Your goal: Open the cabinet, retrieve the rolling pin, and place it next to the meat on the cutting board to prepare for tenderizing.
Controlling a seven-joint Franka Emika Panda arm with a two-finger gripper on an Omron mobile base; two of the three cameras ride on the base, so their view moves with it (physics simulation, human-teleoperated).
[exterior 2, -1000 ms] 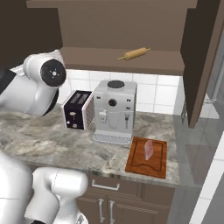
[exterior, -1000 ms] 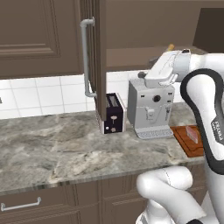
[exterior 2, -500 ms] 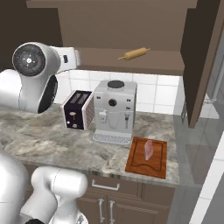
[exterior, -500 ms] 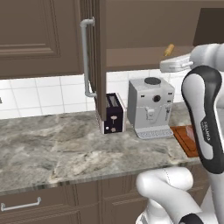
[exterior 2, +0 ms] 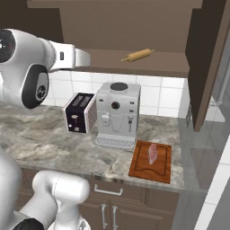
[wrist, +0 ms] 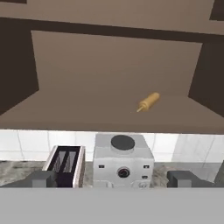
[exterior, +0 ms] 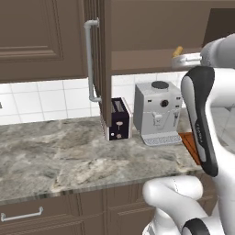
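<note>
Rolling pin (wrist: 148, 102) on cabinet shelf, well beyond wide-open jaws.

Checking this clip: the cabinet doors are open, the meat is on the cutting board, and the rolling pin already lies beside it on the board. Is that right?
Not quite. The rolling pin lies on the shelf inside the open cabinet, not on the board, as the right base view shows. The rest holds: the meat sits alone on the cutting board.
</note>
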